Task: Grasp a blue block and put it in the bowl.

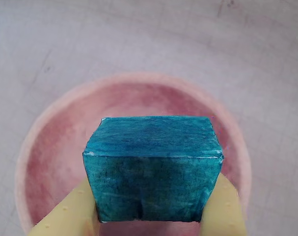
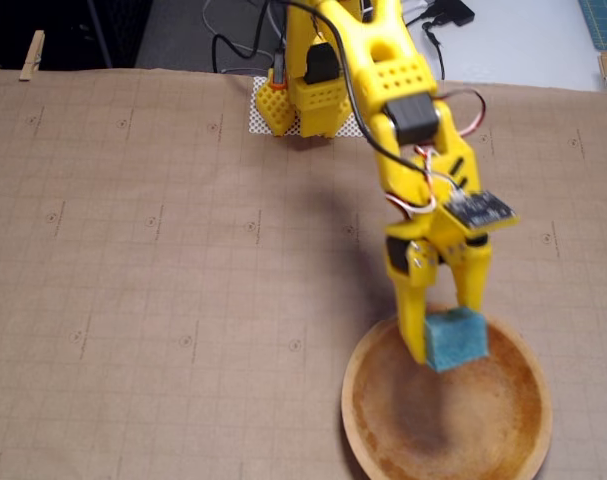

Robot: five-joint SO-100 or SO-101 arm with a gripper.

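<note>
Blue block fills the middle of the wrist view, pinched on its left and right sides between the two yellow fingers of the gripper, whose jaws are closed on it. Behind it lies the bowl, its rim ringing the block with bare floor showing on every side. In the fixed view the block hangs in the gripper above the bowl's upper-middle part, just inside the rim. Brown gridded paper covers the table, open and flat to the bowl's left.
</note>
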